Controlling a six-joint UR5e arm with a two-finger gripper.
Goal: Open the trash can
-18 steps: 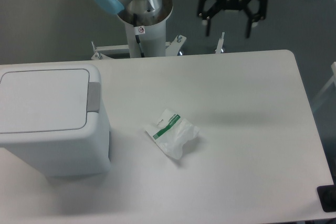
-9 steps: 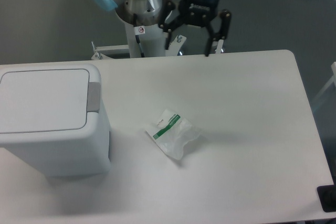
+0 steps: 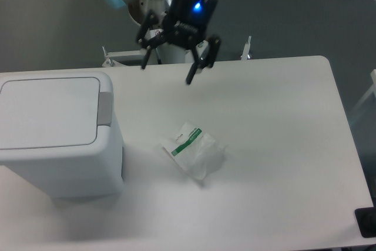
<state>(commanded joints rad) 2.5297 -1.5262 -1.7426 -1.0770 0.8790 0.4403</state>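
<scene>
The trash can [image 3: 56, 136] is a large white boxy bin at the left of the table. Its flat lid [image 3: 48, 111] lies closed, with the grey push-button strip [image 3: 104, 109] along its right edge. My gripper [image 3: 167, 72] hangs open and empty above the table's back edge, up and to the right of the bin, well apart from it. Its two black fingers [image 3: 194, 70] are spread wide and point down.
A crumpled white-and-green wrapper [image 3: 194, 150] lies near the middle of the white table [image 3: 276, 145]. The arm's base column [image 3: 160, 45] stands behind the table's back edge. A small black object [image 3: 367, 223] sits at the front right corner.
The gripper has swung left along the back of the table toward the trash can, staying open. The bin and the wrapper have not moved.
</scene>
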